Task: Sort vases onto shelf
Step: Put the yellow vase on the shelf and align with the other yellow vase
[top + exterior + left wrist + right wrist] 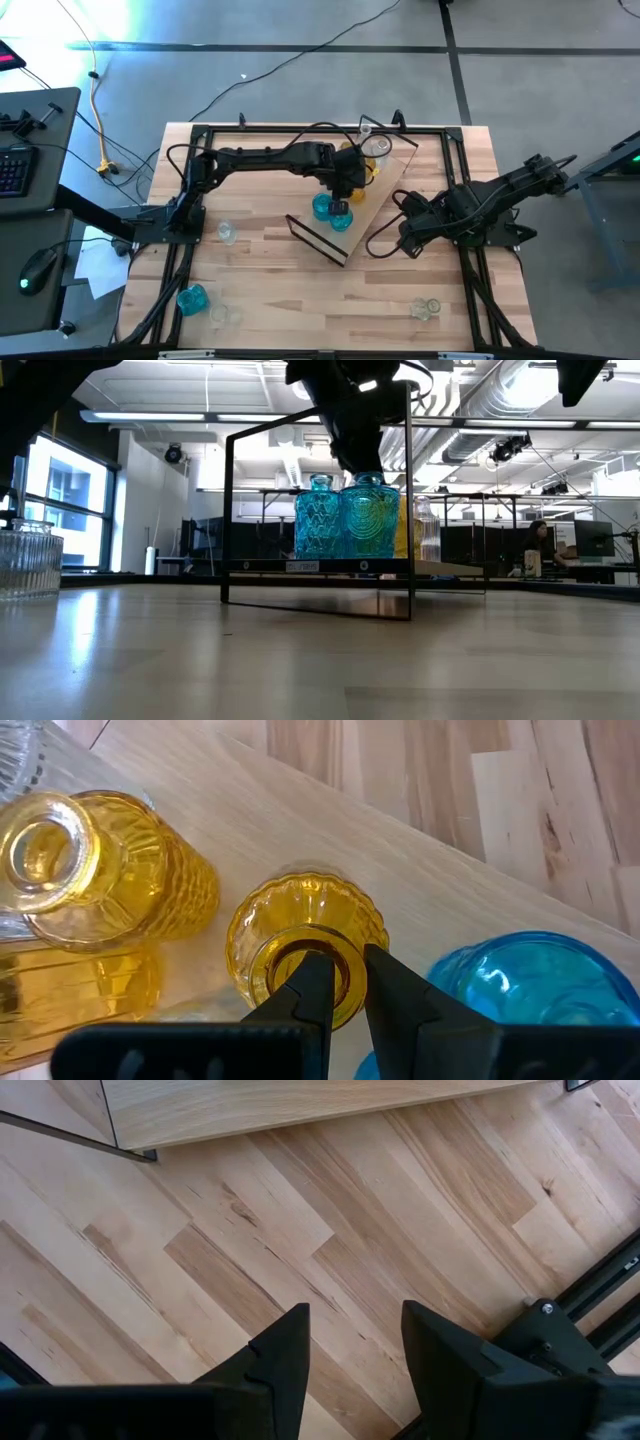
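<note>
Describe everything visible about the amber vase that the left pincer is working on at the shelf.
The amber vase is a small ribbed bottle of translucent yellow glass with a round open mouth. It stands upright on the light-wood shelf. The left pincer grips its rim, one finger inside the mouth and one outside. A second amber vase stands on one side and a teal vase on the other; whether either touches it is unclear. In the high view the arm mostly hides it.
</note>
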Available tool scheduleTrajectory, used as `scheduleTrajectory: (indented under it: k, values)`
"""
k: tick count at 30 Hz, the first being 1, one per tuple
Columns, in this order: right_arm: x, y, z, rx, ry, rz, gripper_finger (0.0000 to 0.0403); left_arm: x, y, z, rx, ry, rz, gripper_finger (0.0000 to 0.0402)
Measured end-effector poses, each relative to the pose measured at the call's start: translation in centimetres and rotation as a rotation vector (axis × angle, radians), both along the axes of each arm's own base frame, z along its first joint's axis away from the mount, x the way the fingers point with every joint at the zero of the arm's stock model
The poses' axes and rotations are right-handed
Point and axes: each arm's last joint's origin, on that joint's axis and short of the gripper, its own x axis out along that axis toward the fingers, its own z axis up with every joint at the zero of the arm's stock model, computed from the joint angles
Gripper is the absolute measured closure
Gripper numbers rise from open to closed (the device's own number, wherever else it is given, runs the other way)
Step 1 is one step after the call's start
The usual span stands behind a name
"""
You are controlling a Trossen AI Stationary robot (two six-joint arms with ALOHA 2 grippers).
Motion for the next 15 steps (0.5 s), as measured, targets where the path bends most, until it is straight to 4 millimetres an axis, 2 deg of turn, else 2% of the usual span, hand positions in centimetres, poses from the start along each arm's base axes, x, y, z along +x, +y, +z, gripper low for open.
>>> scheduleTrajectory:
  k: [15]
  values:
    - [0.08,0.04,0.01,0.004,-0.009,0.0,0.0263,0.16,-0.12,0.08,0.01,-0.016,-0.017,0.0363]
